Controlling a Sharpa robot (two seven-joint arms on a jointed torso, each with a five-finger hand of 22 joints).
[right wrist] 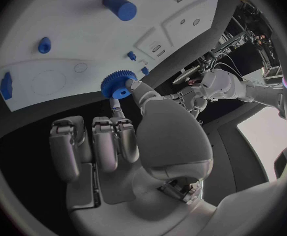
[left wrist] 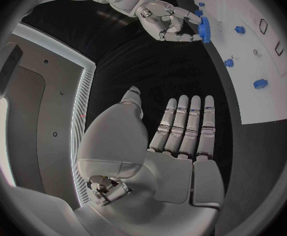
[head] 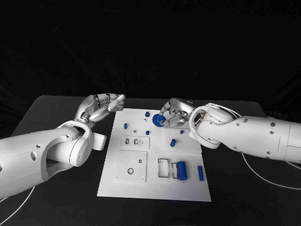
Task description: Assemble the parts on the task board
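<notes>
The white task board [head: 157,190] lies in the middle of the black table. My right hand [head: 177,113] hovers over the board's far end and pinches a blue gear [head: 158,122] between thumb and fingertips. The gear [right wrist: 119,84] shows its teeth and hub just above the board [right wrist: 84,36] in the right wrist view, and the gear [left wrist: 204,29] also appears in the left wrist view. My left hand [head: 101,106] is at the board's far left corner, off the plate. It holds nothing, and its fingers [left wrist: 185,126] are stretched out.
Loose on the board are a blue cylinder [head: 182,170], a thin blue bar [head: 201,173] and several small blue pegs such as one [head: 172,141] near the middle. A square recessed panel [head: 133,165] sits near the left edge. Black table surrounds the board.
</notes>
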